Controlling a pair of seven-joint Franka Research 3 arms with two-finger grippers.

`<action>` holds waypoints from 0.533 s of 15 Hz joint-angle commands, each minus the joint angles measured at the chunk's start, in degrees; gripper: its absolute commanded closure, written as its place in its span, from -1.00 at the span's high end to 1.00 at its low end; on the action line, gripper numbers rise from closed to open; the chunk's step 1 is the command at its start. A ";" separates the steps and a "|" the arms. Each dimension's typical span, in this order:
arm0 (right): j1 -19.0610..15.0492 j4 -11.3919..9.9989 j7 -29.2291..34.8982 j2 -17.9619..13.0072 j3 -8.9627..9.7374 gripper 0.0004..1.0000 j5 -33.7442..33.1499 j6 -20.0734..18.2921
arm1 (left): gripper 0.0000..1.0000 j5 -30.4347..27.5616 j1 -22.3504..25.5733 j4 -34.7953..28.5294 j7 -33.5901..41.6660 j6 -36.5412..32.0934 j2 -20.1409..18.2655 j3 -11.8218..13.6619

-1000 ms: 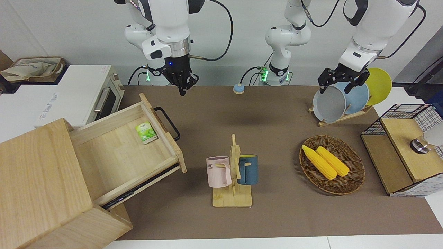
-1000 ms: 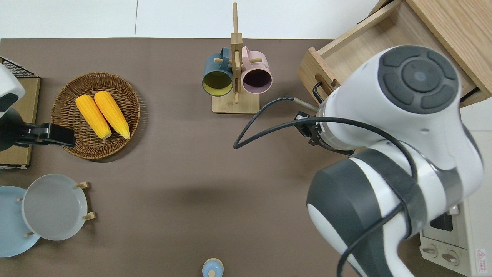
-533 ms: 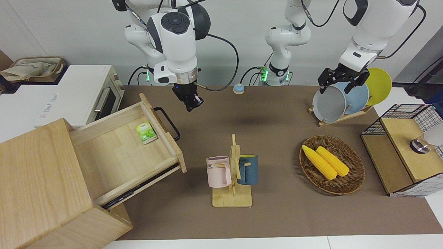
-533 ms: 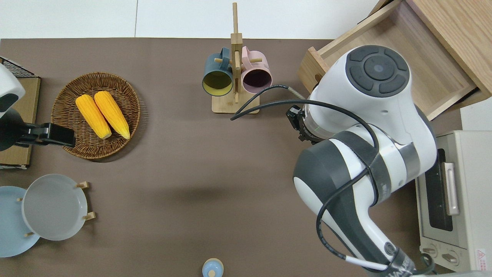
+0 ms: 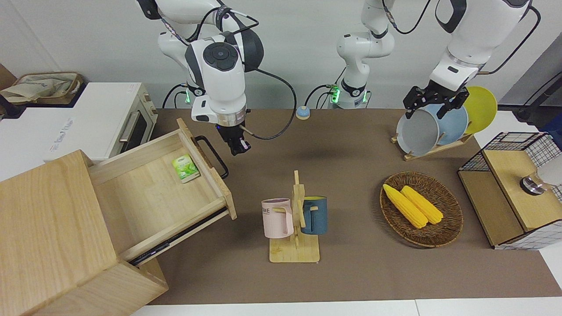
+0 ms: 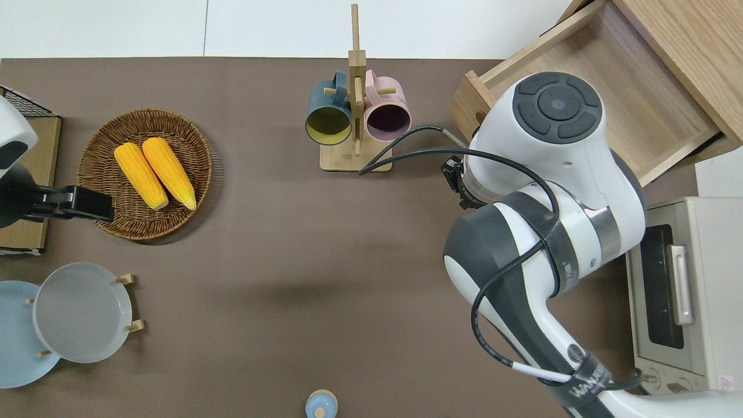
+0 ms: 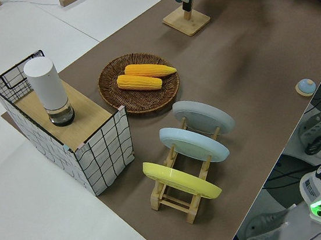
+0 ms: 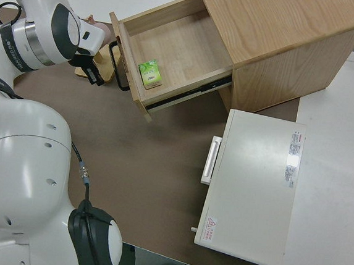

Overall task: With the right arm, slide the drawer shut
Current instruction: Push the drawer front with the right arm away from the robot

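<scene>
The drawer stands pulled far out of the pale wooden cabinet at the right arm's end of the table. Its black loop handle faces the table's middle, and a green packet lies inside. My right gripper is shut and empty. It hangs low over the brown mat, just beside the handle and apart from it. The right side view shows the gripper next to the handle. In the overhead view the arm's wrist hides the gripper and covers part of the drawer. The left arm is parked.
A white toaster oven stands beside the cabinet, nearer to the robots. A mug rack with two mugs stands mid-table. A basket with corn, a plate rack and a wire-mesh box are toward the left arm's end.
My right arm has come down, bringing the gripper beside the drawer handle. The drawer and the left arm have not moved.
</scene>
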 commanded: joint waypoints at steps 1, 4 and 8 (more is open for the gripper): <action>-1.18 -0.47 2.07 1.09 0.68 -1.00 -2.71 1.64 | 0.99 0.98 0.22 1.49 0.56 -1.13 0.65 -0.37; -2.15 -0.03 1.98 1.62 0.42 -1.00 -2.79 2.08 | 0.99 0.98 0.22 1.49 0.56 -1.13 0.65 -0.37; -2.94 0.06 1.89 2.41 0.16 -1.00 -2.79 2.34 | 0.99 0.98 0.22 1.49 0.56 -1.13 0.65 -0.37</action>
